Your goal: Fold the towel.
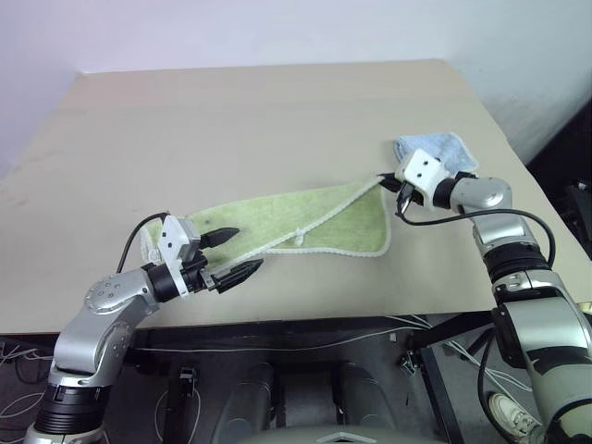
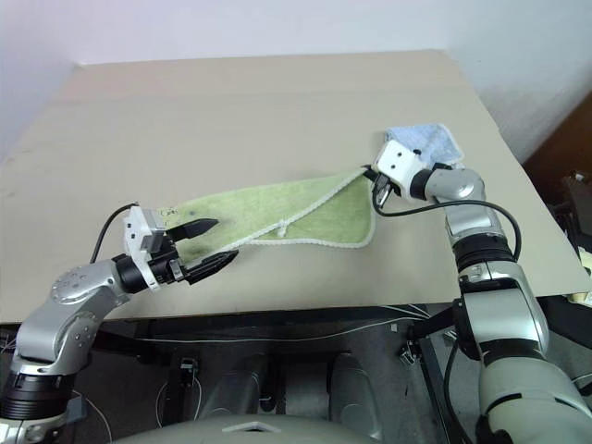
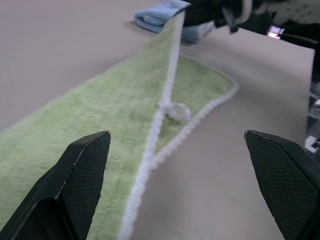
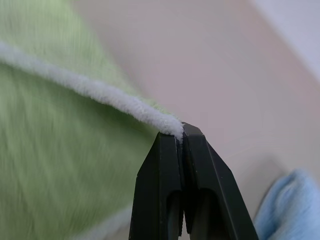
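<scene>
The light yellow-green towel [image 1: 305,220] with white edging lies stretched across the beige table [image 1: 231,120]. Its right corner is lifted off the surface, and my right gripper [image 1: 387,181] is shut on that white-edged corner [image 4: 172,127]. A small white loop tag [image 3: 175,110] sits on the towel's near edge. My left gripper [image 1: 233,254] hovers open over the towel's left end, its fingers [image 3: 82,175] wide apart with nothing between them.
A smaller folded light blue cloth [image 1: 433,150] lies on the table just behind my right gripper. The table's front edge [image 1: 305,319] runs close below the towel, and its right edge is near my right arm.
</scene>
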`<state>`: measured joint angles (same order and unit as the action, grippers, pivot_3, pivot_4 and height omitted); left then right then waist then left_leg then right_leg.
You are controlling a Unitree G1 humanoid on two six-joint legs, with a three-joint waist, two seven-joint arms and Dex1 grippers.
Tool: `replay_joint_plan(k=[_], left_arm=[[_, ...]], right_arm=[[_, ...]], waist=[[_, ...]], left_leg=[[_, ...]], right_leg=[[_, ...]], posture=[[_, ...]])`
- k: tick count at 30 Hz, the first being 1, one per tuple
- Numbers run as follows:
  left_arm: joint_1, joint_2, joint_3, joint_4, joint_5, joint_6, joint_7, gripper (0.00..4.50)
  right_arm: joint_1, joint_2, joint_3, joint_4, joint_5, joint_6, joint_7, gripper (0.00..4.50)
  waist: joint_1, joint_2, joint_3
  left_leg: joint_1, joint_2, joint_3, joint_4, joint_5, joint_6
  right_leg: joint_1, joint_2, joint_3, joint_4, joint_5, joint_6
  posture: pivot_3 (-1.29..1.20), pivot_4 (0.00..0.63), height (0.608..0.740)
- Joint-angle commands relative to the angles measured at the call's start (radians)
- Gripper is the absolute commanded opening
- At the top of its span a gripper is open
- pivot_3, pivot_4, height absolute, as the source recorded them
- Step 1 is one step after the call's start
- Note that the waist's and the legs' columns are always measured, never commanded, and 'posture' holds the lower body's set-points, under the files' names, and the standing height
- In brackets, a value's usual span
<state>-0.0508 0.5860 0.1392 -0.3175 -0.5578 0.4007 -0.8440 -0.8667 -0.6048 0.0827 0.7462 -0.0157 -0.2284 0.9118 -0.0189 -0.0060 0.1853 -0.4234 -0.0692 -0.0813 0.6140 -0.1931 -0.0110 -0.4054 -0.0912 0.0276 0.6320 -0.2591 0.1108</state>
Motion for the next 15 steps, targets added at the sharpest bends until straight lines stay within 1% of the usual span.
replay_joint_plan(k=[1, 4, 6, 11, 15], left_arm=[[0.027, 0.004, 0.048, -0.031, -0.006, -0.026, 0.013, 4.5], [0.061, 0.006, 0.072, -0.041, -0.006, -0.032, 0.022, 4.5], [0.089, 0.003, 0.079, -0.064, -0.011, -0.033, 0.028, 4.5], [0.116, 0.007, 0.077, -0.083, 0.011, -0.041, 0.049, 4.5], [0.144, 0.009, 0.094, -0.095, 0.015, -0.051, 0.061, 4.5]], right_arm=[[-0.031, 0.018, -0.066, -0.206, 0.119, 0.167, 0.021, 0.02], [-0.062, 0.053, -0.094, -0.363, 0.194, 0.334, -0.012, 0.02], [-0.099, 0.083, -0.106, -0.418, 0.207, 0.406, -0.071, 0.02], [-0.159, 0.117, -0.123, -0.511, 0.257, 0.53, -0.123, 0.02], [-0.214, 0.128, -0.128, -0.536, 0.267, 0.556, -0.155, 0.02]], waist=[[-0.001, 0.0, 0.0], [-0.001, 0.0, 0.0], [0.0, 0.0, 0.0], [0.009, 0.001, 0.0], [0.005, 0.001, 0.0]], left_leg=[[0.0, 0.0, 0.0, 0.0, 0.0, 0.0], [0.0, 0.0, 0.0, -0.001, 0.0, 0.0], [0.0, 0.001, 0.0, -0.001, 0.0, 0.0], [-0.001, 0.0, 0.0, -0.001, 0.0, 0.0], [-0.002, -0.001, 0.0, -0.001, 0.0, 0.0]], right_leg=[[0.0, 0.0, 0.0, 0.0, 0.0, 0.0], [-0.001, 0.0, 0.0, 0.0, 0.0, 0.0], [-0.002, 0.0, 0.0, 0.0, 0.0, 0.0], [-0.002, -0.003, 0.0, 0.0, -0.001, -0.002], [-0.003, -0.004, 0.0, -0.001, -0.001, -0.002]], posture=[[0.0, 0.15, 0.74], [0.0, 0.15, 0.74], [0.0, 0.15, 0.74], [0.0, 0.15, 0.74], [0.0, 0.15, 0.74]])
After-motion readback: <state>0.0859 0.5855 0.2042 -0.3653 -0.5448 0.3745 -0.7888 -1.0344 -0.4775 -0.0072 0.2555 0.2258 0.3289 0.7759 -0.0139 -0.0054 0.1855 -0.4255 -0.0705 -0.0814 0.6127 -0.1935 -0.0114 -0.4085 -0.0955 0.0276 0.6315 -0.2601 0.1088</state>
